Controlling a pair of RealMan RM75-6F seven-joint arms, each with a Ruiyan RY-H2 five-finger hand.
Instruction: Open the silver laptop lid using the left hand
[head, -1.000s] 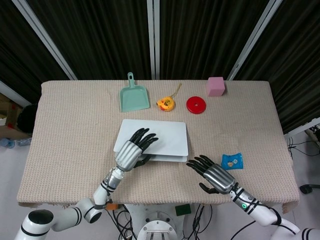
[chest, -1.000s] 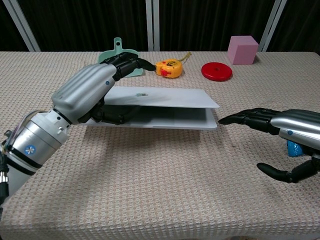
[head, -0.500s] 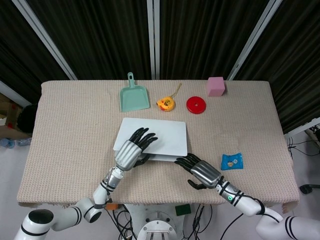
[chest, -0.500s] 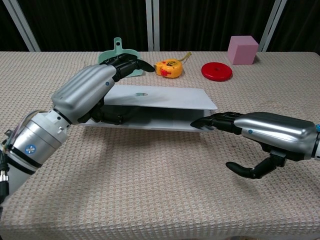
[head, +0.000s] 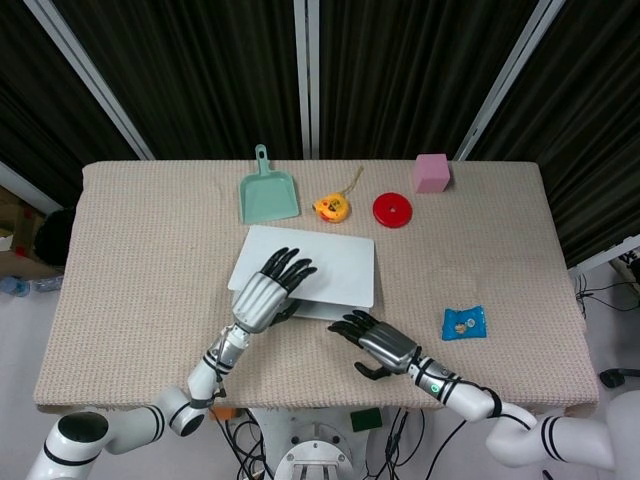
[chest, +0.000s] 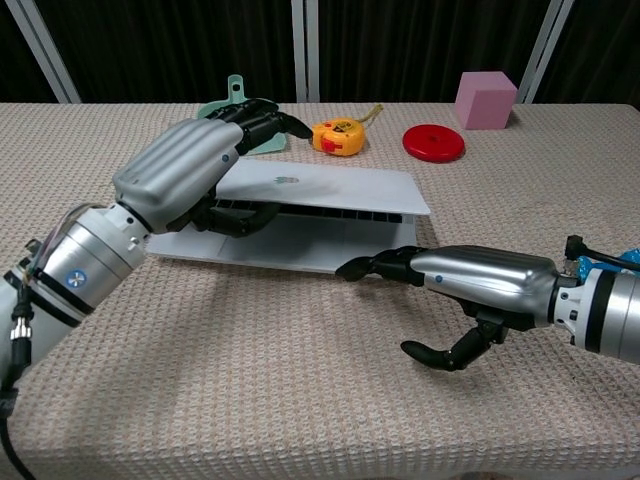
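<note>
The silver laptop (head: 335, 268) lies mid-table with its lid (chest: 340, 188) lifted a little off the base (chest: 290, 248), so a dark gap shows along the front. My left hand (head: 266, 295) grips the lid at its front left, fingers spread on top and thumb underneath; the chest view shows the same hand (chest: 185, 172) over that corner. My right hand (head: 378, 345) lies low in front of the laptop with its fingers stretched out. In the chest view the right hand (chest: 470, 280) has its fingertips at the base's front edge and holds nothing.
Behind the laptop are a green dustpan (head: 267, 195), a yellow tape measure (head: 331, 207), a red disc (head: 392, 210) and a pink cube (head: 432, 172). A blue packet (head: 464, 322) lies to the right, near my right forearm.
My left hand still holds the lid up off the base. My right hand has slid left along the table to the base's front edge.
</note>
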